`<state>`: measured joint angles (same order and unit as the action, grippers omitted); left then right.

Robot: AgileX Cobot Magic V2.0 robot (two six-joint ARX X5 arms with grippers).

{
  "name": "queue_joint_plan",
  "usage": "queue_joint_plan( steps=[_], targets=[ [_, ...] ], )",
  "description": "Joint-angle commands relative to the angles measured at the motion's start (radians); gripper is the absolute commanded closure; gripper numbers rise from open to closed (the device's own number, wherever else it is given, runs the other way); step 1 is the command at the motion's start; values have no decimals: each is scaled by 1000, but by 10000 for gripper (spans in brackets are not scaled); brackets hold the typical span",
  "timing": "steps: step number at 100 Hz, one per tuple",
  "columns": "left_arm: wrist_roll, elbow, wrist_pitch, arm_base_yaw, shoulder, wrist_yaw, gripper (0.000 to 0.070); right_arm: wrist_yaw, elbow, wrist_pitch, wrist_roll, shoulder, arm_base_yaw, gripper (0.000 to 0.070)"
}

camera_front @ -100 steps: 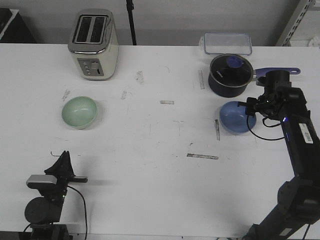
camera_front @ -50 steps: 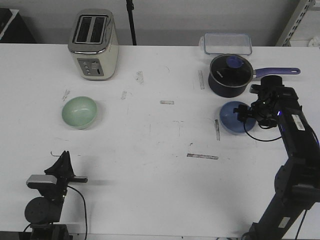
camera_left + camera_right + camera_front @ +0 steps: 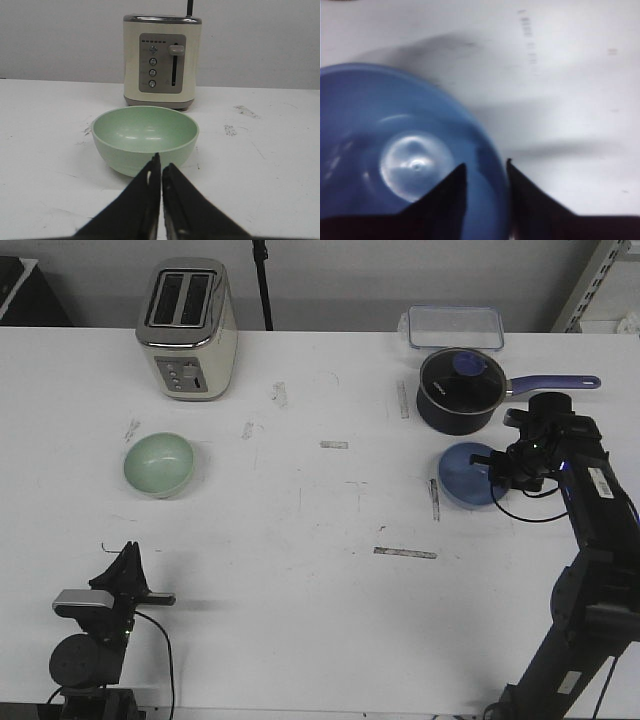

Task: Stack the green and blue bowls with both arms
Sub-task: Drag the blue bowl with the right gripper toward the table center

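Observation:
The pale mint green bowl point(image 3: 158, 464) sits upright on the table's left part, in front of the toaster. It also shows in the left wrist view point(image 3: 145, 138), just beyond my left gripper point(image 3: 161, 162), which is shut and empty. My left gripper point(image 3: 128, 570) is low at the front left. The periwinkle blue bowl point(image 3: 465, 475) sits on the right, in front of the saucepan. My right gripper point(image 3: 500, 468) is at its right rim. In the right wrist view, my right gripper point(image 3: 485, 165) straddles the blue bowl's point(image 3: 395, 160) rim, one finger inside, one outside, closing on it.
A cream toaster point(image 3: 187, 330) stands at the back left. A dark blue saucepan point(image 3: 460, 390) with a purple handle point(image 3: 556, 383) is just behind the blue bowl. A clear lidded container point(image 3: 454, 326) lies at the back right. Tape marks dot the white table point(image 3: 330, 530).
My right arm has drawn in and lowered at the blue bowl's right rim, and the bowl has not moved. The left arm and green bowl have not moved.

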<state>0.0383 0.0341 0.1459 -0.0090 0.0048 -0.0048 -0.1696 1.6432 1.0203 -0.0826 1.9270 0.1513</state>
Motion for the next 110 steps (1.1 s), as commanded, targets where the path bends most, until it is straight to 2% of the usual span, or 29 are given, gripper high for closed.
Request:
queue_joint_plan(
  steps=[1,28,52,68,87,110],
  targets=[
    [-11,-22,12,0,-2,-3,699,-22,23,-2,9,25,0,697],
    [-11,-22,12,0,-2,-3,699,-24,23,5,5,24,2,697],
    [-11,-22,12,0,-2,-3,699,-112,23,2,-7,1,-6,697],
    [-11,-22,13,0,-2,-3,699,-119,23,4,-26,-37,-38,697],
    [-11,-22,13,0,-2,-3,699,-119,23,22,-56,-82,-110,697],
    [-11,-22,13,0,-2,-3,699,-119,23,20,-63,-88,-267,697]
  ],
)
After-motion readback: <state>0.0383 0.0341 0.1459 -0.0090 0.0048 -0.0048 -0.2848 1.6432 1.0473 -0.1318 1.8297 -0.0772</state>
